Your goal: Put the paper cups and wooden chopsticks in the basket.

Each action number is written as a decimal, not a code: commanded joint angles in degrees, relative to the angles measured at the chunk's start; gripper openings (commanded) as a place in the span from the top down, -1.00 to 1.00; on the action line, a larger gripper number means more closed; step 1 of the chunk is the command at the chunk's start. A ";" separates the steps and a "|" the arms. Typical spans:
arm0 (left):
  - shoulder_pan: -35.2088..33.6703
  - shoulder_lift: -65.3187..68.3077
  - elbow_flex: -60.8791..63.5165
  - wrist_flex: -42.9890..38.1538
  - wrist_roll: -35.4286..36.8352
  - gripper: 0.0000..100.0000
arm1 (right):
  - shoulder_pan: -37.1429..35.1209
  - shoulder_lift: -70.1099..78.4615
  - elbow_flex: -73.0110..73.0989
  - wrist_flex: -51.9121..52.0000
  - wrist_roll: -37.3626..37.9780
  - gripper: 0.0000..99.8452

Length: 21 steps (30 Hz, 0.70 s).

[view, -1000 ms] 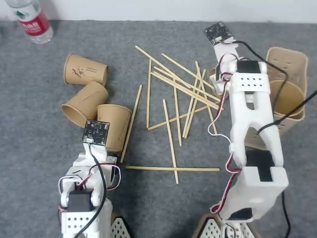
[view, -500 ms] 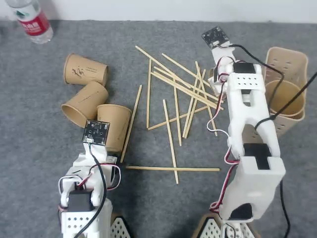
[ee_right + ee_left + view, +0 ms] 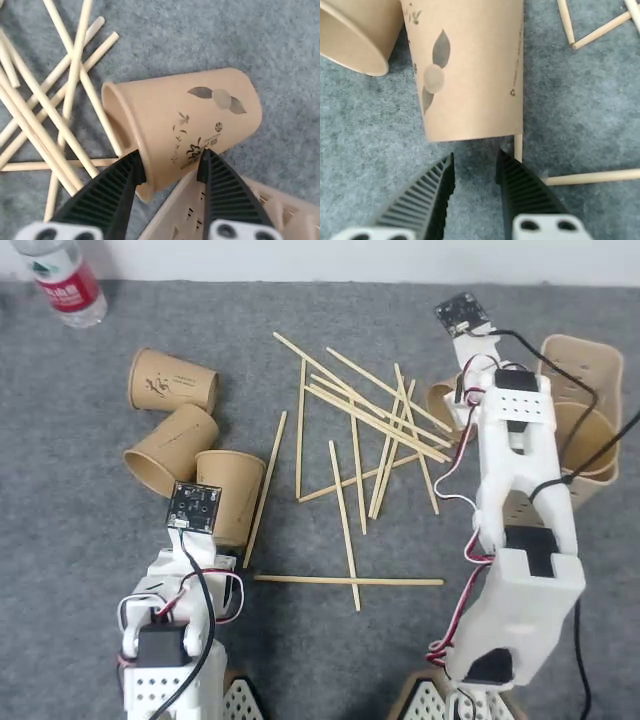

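Observation:
Three paper cups lie on their sides at the left: one (image 3: 172, 380), one (image 3: 170, 448) and one (image 3: 232, 495). My left gripper (image 3: 475, 157) is open just short of the base of the nearest cup (image 3: 470, 70), nothing between its fingers. Wooden chopsticks (image 3: 355, 430) lie scattered across the middle. My right gripper (image 3: 170, 157) is part open at the rim of a fourth paper cup (image 3: 185, 120), lying on its side beside the basket (image 3: 200, 215); this cup (image 3: 440, 400) peeks out left of the right arm. The beige basket (image 3: 580, 345) at the right holds another cup (image 3: 585, 435).
A plastic bottle (image 3: 65, 280) stands at the far left corner. One long chopstick (image 3: 350, 581) lies crosswise near the front, between the arms. Open grey mat lies at the front middle and along the back.
The right arm has swung to the right, toward the basket. The left arm and the cups have not moved.

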 commanded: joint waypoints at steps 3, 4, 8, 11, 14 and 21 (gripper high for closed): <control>0.00 -0.70 -0.31 0.53 -0.62 0.74 | 1.71 -0.75 -0.70 -3.30 0.97 0.67; -0.09 -0.70 -0.31 0.53 -0.62 0.74 | 1.98 -0.75 -0.70 -4.09 0.97 0.71; -0.09 -0.70 -0.31 0.53 -0.62 0.74 | 2.33 -0.66 -0.62 -7.34 0.97 0.91; -0.18 -0.70 -0.31 0.53 -0.62 0.74 | 2.33 -0.13 -0.62 -8.48 0.97 0.97; -0.18 -0.70 -0.31 0.53 -0.62 0.74 | 2.33 0.84 -1.05 -8.48 0.97 0.98; -0.18 -0.70 -0.31 0.53 -0.62 0.74 | 2.33 0.40 -1.05 -7.87 0.79 0.98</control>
